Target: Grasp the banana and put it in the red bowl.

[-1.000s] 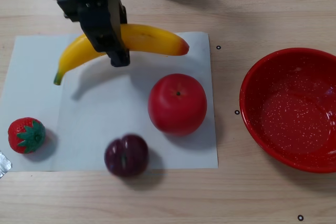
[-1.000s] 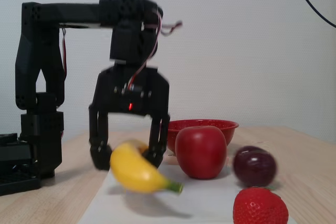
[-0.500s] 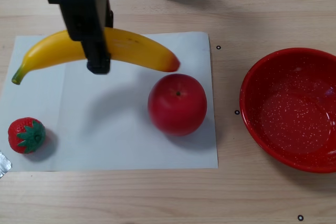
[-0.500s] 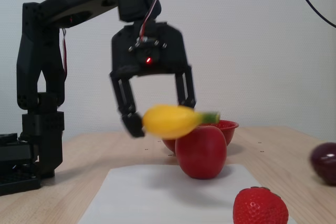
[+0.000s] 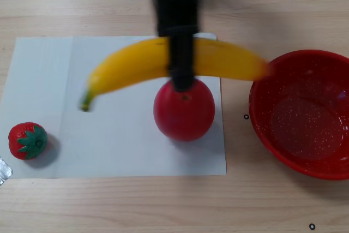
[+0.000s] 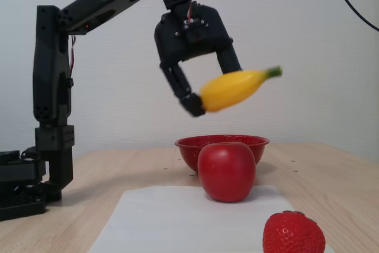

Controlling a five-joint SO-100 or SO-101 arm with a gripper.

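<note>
My black gripper [image 5: 181, 77] is shut on the yellow banana [image 5: 131, 65] and holds it in the air, well above the table. In the fixed view the gripper [image 6: 207, 90] grips the banana [image 6: 234, 89] near its middle, green stem pointing toward the camera side. In the other view the banana hangs over the white paper and the red apple [image 5: 184, 113], its orange end reaching the rim of the red bowl [image 5: 305, 118]. The bowl stands empty on the wood; in the fixed view the bowl [image 6: 189, 145] sits behind the apple.
A white paper sheet [image 5: 65, 135] lies on the wooden table. A toy strawberry [image 5: 27, 141] sits at its left edge in the other view, and in the fixed view the strawberry [image 6: 294, 233] is nearest the camera. The arm's base [image 6: 35, 176] stands left.
</note>
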